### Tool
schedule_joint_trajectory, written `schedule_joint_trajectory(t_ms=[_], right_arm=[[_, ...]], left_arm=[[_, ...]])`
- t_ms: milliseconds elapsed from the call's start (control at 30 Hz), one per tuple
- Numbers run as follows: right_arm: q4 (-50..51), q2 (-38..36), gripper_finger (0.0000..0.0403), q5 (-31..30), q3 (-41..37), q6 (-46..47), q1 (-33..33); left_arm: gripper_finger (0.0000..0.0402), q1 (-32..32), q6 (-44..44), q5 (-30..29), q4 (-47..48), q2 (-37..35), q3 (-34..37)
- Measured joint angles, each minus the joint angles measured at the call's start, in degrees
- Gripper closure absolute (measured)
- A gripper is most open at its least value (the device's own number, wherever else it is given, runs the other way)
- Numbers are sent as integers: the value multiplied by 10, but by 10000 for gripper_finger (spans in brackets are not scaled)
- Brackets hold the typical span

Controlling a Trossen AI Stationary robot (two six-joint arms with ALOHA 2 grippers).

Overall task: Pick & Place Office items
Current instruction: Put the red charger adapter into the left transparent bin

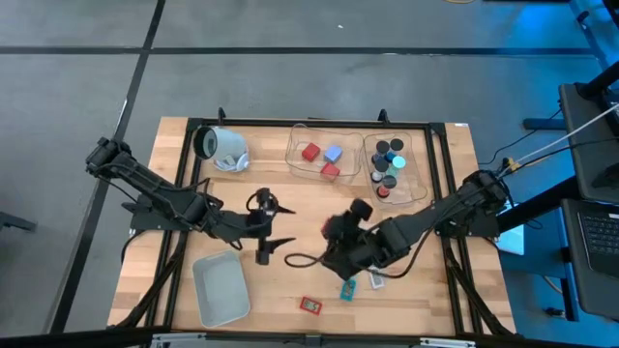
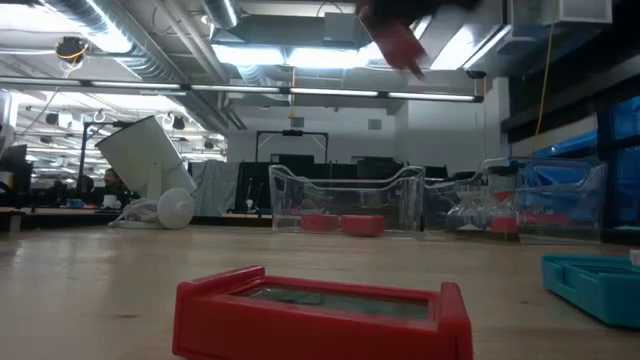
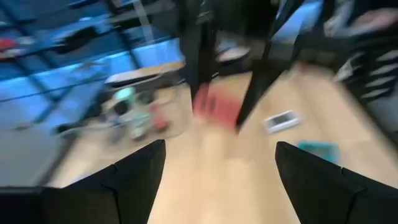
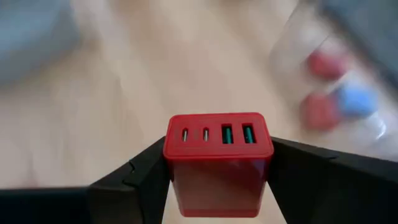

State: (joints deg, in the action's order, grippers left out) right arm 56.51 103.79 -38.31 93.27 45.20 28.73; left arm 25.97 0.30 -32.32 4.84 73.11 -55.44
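Right gripper [image 4: 217, 163] clamps red rectangular plastic charger block [image 4: 218, 155], airborne. Risk: shallow side grip slips, block drops short of clear bin [image 1: 324, 155]. Left gripper [image 1: 274, 224] splayed, empty.

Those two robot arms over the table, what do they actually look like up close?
Both arms are dark, nearly black, built of jointed links. The left arm and right arm each end in a gripper, the left gripper and right gripper, with two flat, angular black fingers. A thin black cable loops by the right arm.
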Motion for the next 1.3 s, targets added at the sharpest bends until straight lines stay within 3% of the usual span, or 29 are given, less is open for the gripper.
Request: schedule_joint_trajectory(t_ms=[100,233,400,567,900,1300], right_arm=[[-8,-5,189,-69,49,-27,-13],[-34,-9,189,-100,107,-102,-35],[-101,-17,189,-78,130,-184,-73],[-180,-18,189,-20,131,-231,-120],[-313,-19,189,143,110,-294,-170],[-314,-19,189,162,105,-349,-191]], left_arm=[[100,13,49,-64,-1,8,0],[100,33,141,-142,-12,24,0],[100,39,201,-277,-101,48,0],[100,34,189,-393,-163,57,0],[100,14,168,-398,-181,58,0],[100,-15,269,-394,-339,58,0]])
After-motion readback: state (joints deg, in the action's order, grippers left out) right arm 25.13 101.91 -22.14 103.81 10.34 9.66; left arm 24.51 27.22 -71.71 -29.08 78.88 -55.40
